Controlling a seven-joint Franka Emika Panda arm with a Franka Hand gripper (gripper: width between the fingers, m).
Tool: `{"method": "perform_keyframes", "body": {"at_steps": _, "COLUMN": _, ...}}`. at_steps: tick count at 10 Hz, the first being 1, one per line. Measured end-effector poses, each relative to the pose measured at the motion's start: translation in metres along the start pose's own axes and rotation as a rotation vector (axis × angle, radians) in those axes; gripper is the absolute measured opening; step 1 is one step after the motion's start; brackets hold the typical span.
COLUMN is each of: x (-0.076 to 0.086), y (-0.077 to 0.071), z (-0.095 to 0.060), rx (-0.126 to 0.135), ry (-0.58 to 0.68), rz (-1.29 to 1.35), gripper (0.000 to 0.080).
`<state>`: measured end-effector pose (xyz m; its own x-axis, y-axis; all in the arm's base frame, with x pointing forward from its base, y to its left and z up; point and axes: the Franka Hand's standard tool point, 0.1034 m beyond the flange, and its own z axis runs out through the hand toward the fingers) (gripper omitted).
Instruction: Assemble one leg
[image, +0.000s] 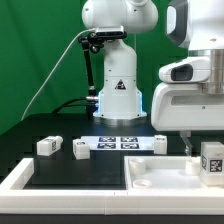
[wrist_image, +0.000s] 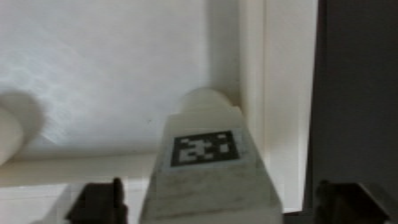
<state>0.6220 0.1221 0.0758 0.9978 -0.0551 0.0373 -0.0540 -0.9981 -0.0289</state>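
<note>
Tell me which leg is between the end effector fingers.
The leg at the exterior view's far right, over the white square part, flanked by the end effector. The other three lie by the marker board.

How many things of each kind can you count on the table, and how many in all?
Legs: 4
White square part: 1
Marker board: 1
Total: 6

The pincer (wrist_image: 221, 200) points straight down, fingers (wrist_image: 102, 202) spread wide apart.
</note>
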Motion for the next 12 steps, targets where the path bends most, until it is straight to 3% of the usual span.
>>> {"method": "perform_keyframes", "body": {"at_steps": 1, "x": 0.0, "y": -0.0001, "z": 0.0, "rx": 0.0, "ry": 0.0, "rz": 0.009, "gripper": 0.0427}}
{"method": "perform_keyframes", "body": {"at_steps": 2, "x": 0.0, "y": 0.0, "z": 0.0001, "rx": 0.0, "ry": 0.0, "rz": 0.009, "gripper": 0.0427}}
{"method": "perform_keyframes", "body": {"at_steps": 3, "x": -0.0001, "y": 0.0004, "z": 0.0002, "rx": 0.0, "ry": 0.0, "rz": 0.009, "gripper": 0.0289}}
{"method": "perform_keyframes", "body": {"at_steps": 6, "x": 0.0, "y": 0.0014, "z": 0.0007, "rx": 0.012, "ry": 0.011, "rz": 0.135, "gripper": 0.029}}
{"method": "perform_keyframes", "body": {"at_steps": 8, "x": -0.0001, "y": 0.0021, "z": 0.0011, "rx": 0.034, "ry": 0.021, "rz": 0.415, "gripper": 0.029}}
{"method": "perform_keyframes", "body": {"at_steps": 12, "x": -0.0004, "y": -0.0001, "z": 0.0026, "rx": 0.045, "ry": 0.024, "rz": 1.041, "gripper": 0.0291}}
